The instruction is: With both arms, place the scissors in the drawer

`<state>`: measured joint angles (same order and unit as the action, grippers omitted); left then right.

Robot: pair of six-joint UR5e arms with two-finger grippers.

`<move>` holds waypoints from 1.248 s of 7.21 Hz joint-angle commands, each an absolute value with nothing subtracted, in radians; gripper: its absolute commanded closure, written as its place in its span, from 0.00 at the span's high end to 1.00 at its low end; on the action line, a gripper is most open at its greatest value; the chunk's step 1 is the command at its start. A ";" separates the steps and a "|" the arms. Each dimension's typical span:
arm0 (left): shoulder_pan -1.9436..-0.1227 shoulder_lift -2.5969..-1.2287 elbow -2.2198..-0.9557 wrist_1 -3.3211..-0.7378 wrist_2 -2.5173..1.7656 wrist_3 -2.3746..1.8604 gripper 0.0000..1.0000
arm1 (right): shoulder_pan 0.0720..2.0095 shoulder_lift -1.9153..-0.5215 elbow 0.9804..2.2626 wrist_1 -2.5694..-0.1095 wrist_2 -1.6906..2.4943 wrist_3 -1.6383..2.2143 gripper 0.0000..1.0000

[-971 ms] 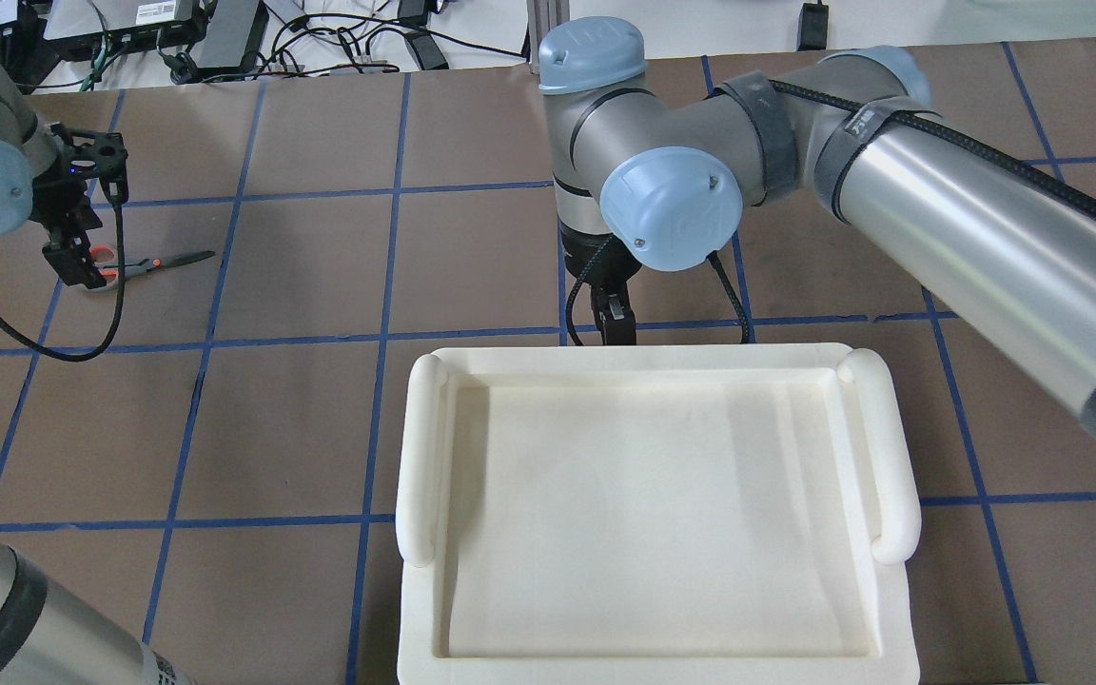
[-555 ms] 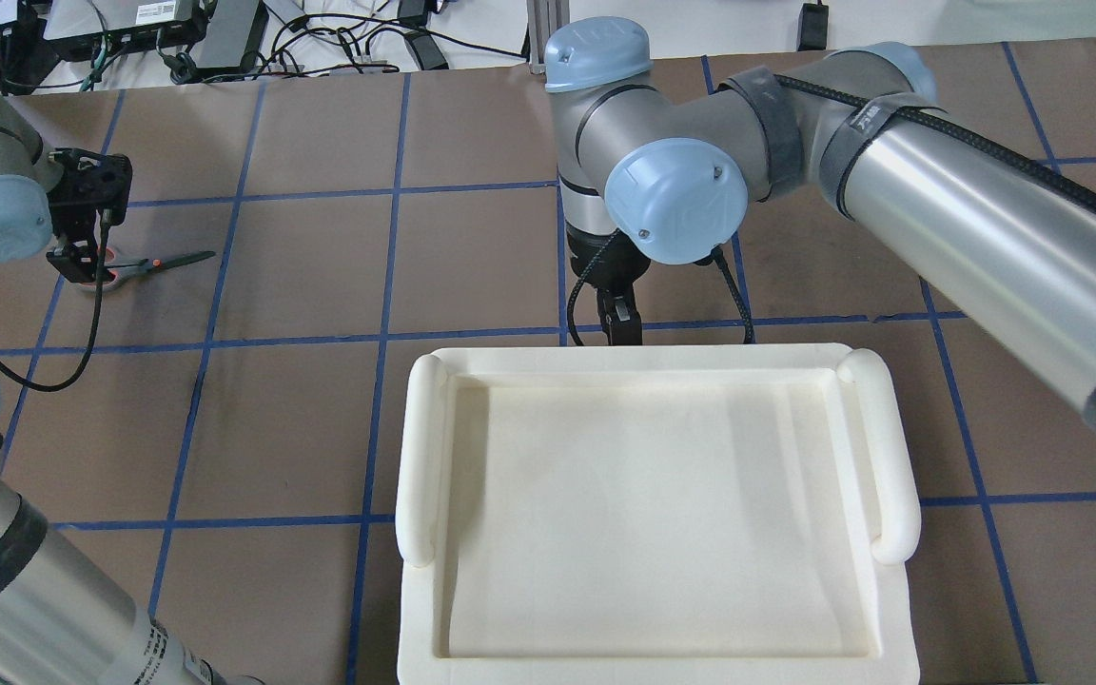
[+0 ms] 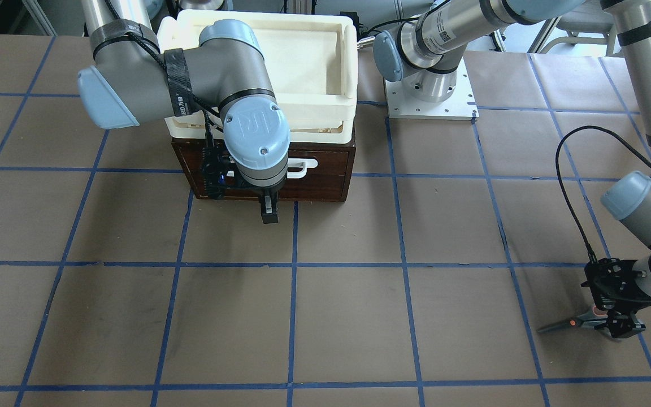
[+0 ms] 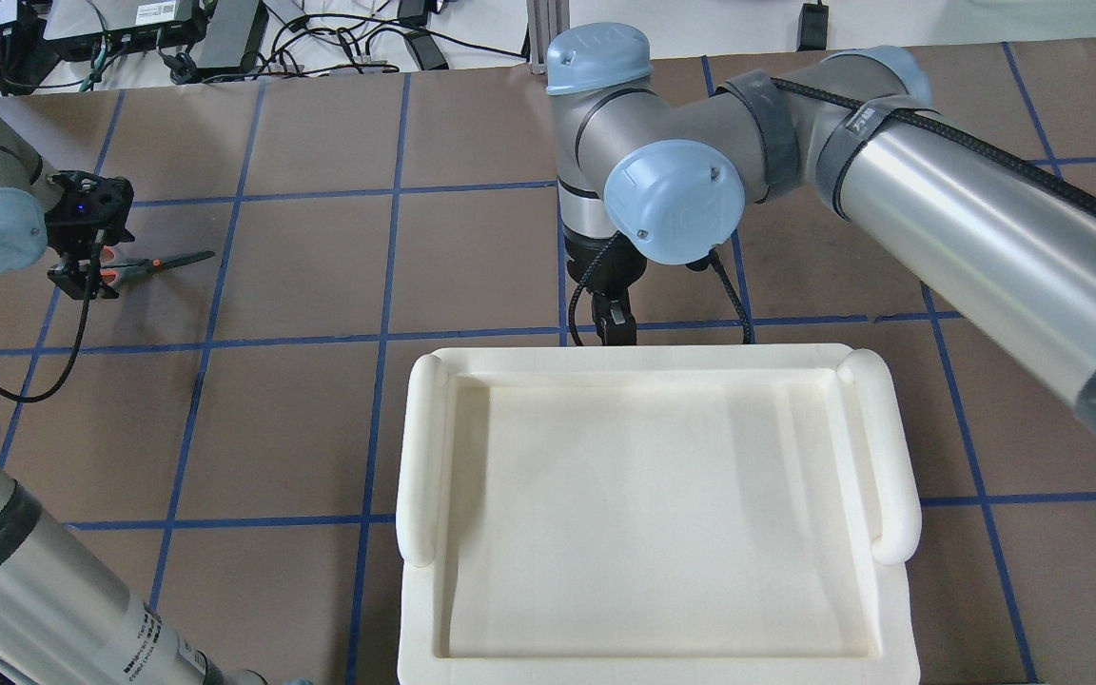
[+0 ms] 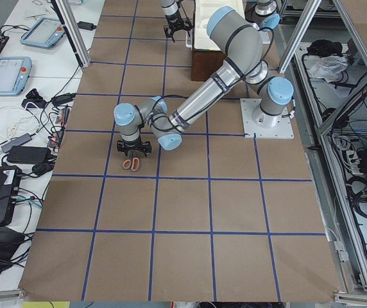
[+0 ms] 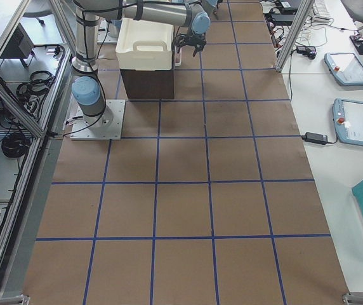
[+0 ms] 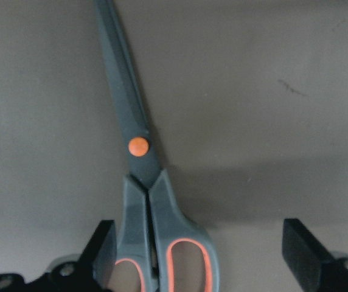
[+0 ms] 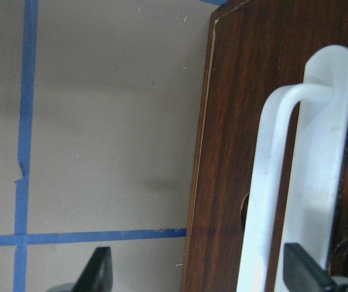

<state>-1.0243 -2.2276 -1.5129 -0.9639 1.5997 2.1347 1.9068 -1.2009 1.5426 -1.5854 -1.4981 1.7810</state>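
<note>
I am watching the scissors lying flat and shut on the table, far out on the robot's left and well apart from the drawer. Their blades are pointing toward the middle of the table, and their handle loops are sitting under the left gripper.

That gripper is pointing straight down and hanging low over the loops. In the left wrist view I am seeing its fingers spread wide, straddling the loops. The finger on that view's left is sitting just beside the outer loop, and the other is standing well clear of it. Nothing is being held.

The right gripper is hanging in front of the drawer's dark front, which is carrying a white handle. In the right wrist view I am seeing these fingers held wide too. The handle is running down into the gap between them, close to the finger on that view's right. I cannot tell whether it is touching either one.

From the front the drawer is looking flush with its box. A tray is sitting on top of the box.
</note>
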 commanded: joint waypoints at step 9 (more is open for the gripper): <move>-1.052 -2.252 -1.479 -0.919 1.548 2.226 0.77 | 1.907 -1.161 1.546 -1.595 -1.496 1.769 1.00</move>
<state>-1.0525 -2.2478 -1.4794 -0.9252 1.5446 2.2330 1.9067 -1.1658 1.5462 -1.5898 -1.4944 1.7758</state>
